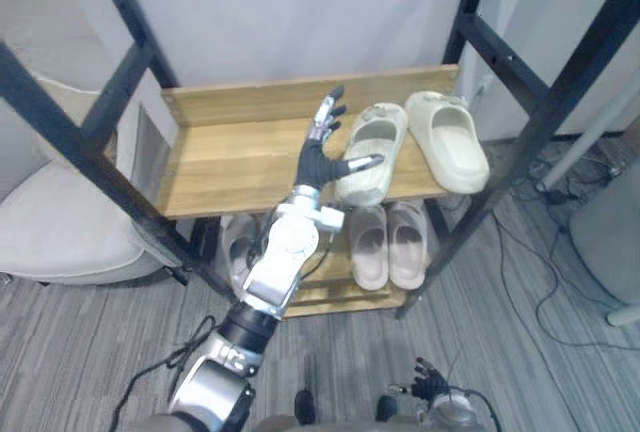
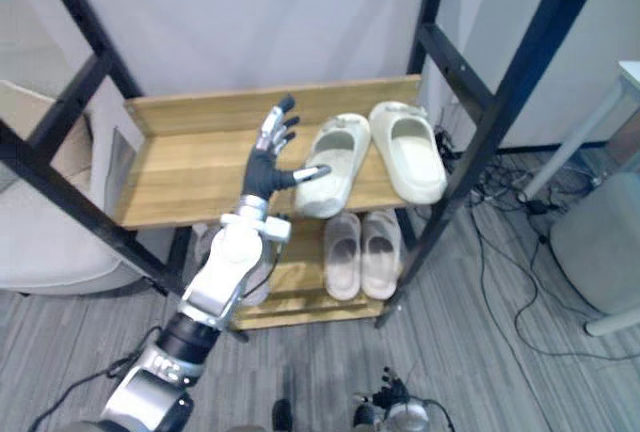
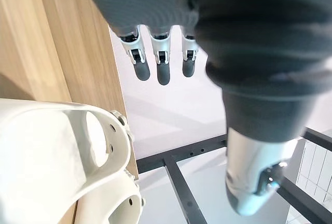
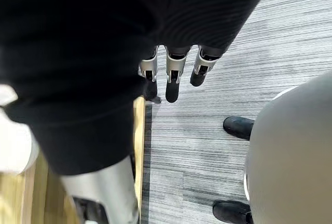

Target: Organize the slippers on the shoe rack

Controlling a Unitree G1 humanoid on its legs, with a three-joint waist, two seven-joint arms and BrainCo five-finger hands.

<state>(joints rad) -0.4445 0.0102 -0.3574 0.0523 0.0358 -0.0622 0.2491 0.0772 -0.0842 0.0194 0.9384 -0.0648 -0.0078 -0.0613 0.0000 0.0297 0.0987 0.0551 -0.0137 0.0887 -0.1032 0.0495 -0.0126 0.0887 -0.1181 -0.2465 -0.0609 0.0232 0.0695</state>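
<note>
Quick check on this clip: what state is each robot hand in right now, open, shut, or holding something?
Left robot hand: open, fingers straight, beside the cream foam slipper.
Right robot hand: open, holding nothing.

Upper shelf (image 1: 225, 157) lies bare left of the 2 slippers (image 1: 372, 150).

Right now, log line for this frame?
left hand: open, thumb over left cream slipper, contact unclear | right hand: open, low, idle | top shelf: right cream slipper alongside | lower shelf: beige pair
</note>
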